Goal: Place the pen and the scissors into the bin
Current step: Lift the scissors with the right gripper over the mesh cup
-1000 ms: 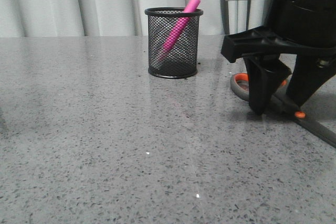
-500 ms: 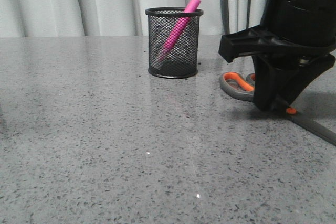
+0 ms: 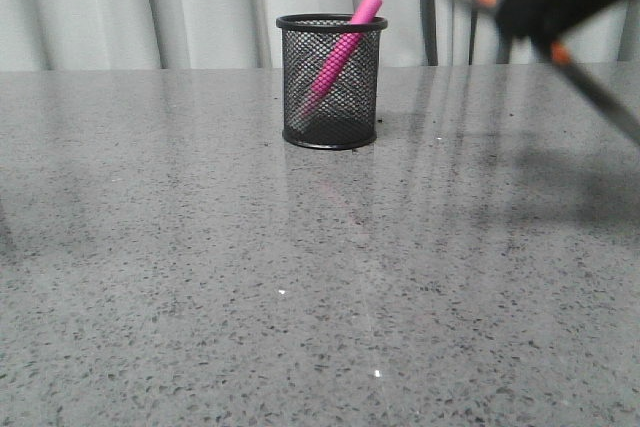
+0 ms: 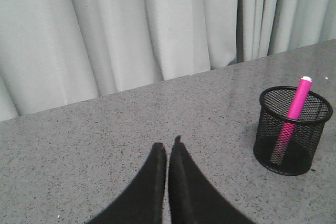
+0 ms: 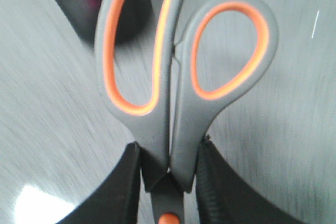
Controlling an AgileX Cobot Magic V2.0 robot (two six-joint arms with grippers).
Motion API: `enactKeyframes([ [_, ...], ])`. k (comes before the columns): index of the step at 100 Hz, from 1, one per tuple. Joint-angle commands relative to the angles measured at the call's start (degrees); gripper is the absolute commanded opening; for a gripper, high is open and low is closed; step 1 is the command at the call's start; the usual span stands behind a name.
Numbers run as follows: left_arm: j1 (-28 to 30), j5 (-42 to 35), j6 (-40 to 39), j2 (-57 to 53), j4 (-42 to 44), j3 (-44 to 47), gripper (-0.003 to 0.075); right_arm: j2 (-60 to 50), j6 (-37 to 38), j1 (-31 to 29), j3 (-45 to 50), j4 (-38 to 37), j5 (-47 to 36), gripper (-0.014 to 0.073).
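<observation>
scissors [image 5: 178, 93] are rising off the worktop [image 3: 300, 277], clamped in the right claw [image 5: 168, 174]; aiming blades down over the bin [image 3: 331, 81] is helping.

One pen [image 3: 340, 48], one bin [image 3: 331, 81], one scissors [image 5: 181, 80].

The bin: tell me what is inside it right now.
The bin holds only the pen, leaning with its top poking above the rim. Through the mesh nothing else shows inside. The scissors are not in it; the right end effector holds them in the air.
</observation>
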Motion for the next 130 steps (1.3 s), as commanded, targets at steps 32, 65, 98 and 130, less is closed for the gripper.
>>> enactKeyframes([
  [32,0.1,-1.34,-0.12,-0.52,-1.5,-1.61,-0.0019,2.21,-0.21,-0.1,1.63,-2.23,-51.6,-0.0076],
  [65,0.1,-1.34,-0.12,-0.52,-1.5,-1.61,-0.0019,20.14,-0.21,-0.34,-1.57,-2.23,-79.12,-0.0076],
  [98,0.1,-1.34,-0.12,-0.52,-1.4,-1.61,-0.0019,26.75,-0.32,-3.86,-2.94,-2.13,-79.19,-0.0076],
  [130,0.1,-1.34,-0.12,-0.52,-1.4,-1.61,-0.0019,29.11,-0.32,-3.74,-2.38,-2.13,-77.28,-0.0076],
])
